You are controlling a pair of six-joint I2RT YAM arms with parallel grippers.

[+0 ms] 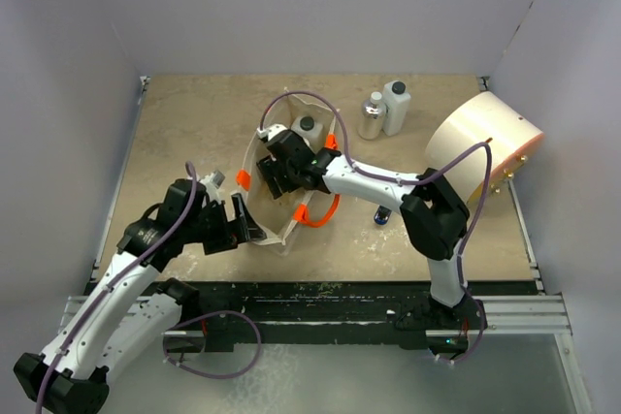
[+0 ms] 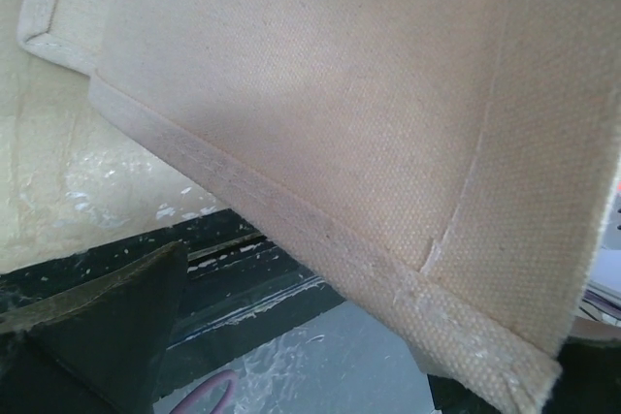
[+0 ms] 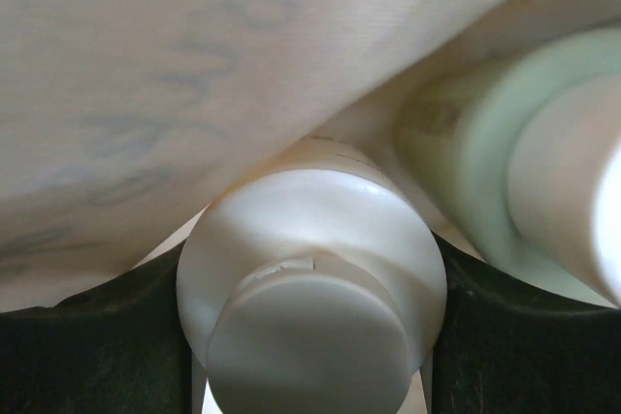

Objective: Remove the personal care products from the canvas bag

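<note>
The canvas bag (image 1: 260, 203) stands open mid-table with its orange handles (image 1: 320, 212) hanging out. My right gripper (image 1: 282, 168) is down inside it, shut on a round bottle with a cream cap (image 3: 309, 283), which sits between the dark fingers (image 3: 78, 346). A second pale bottle with a cream cap (image 3: 543, 181) lies beside it. A white bottle with a dark cap (image 1: 307, 128) shows at the bag's far end. My left gripper (image 1: 243, 221) is open against the bag's near-left wall (image 2: 369, 123). A white-capped silver bottle (image 1: 372, 115) and a white dark-capped bottle (image 1: 395, 107) stand on the table.
A big cream cylinder (image 1: 482, 150) lies at the right edge. A small blue object (image 1: 382, 214) lies by the right arm's elbow. The black front rail (image 1: 320, 290) runs along the near edge. Grey walls enclose the table.
</note>
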